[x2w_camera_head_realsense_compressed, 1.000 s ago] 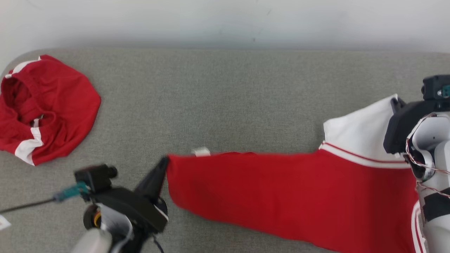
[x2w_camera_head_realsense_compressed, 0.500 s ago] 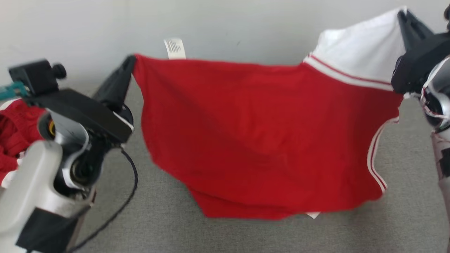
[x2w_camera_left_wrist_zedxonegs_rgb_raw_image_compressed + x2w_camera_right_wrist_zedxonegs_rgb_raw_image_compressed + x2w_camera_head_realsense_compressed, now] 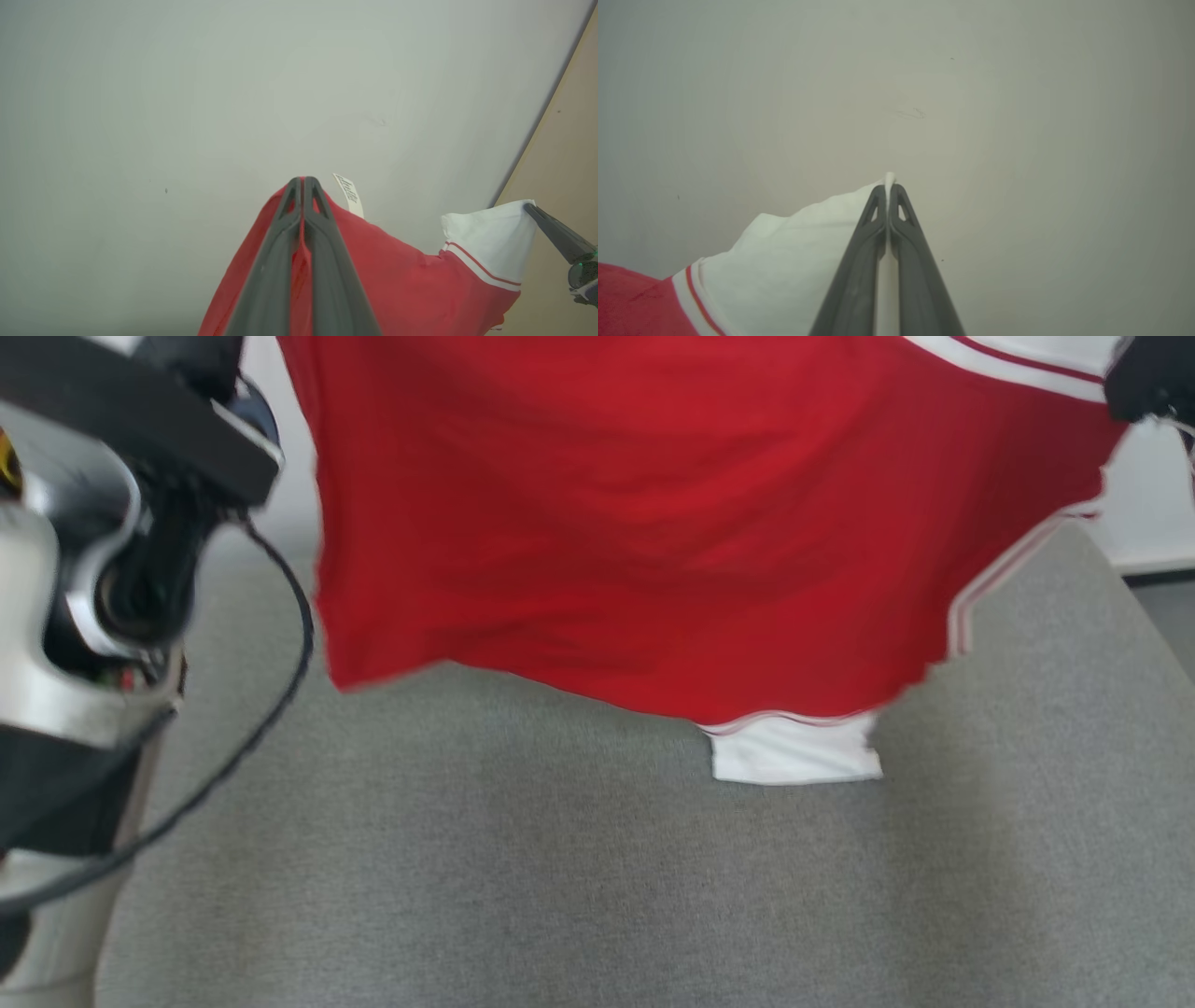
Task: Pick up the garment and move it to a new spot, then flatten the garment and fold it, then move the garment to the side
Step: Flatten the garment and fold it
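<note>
The garment is red with white panels and thin striped trim. It hangs stretched in the air between both arms, its lower edge and a white flap dangling just above the grey cushion. In the left wrist view my left gripper is shut on a red corner of the garment, beside a white care label. In the right wrist view my right gripper is shut on the white corner of the garment. Both point at the pale wall.
My left arm's wrist and its black cable fill the left of the head view. The cushion's right edge drops to darker floor. My right gripper's finger shows at the right of the left wrist view.
Both arms have lifted the garment from lying on the cushion to hanging high and spread. The head view has shifted, so the other red garment at the left has left the picture.
</note>
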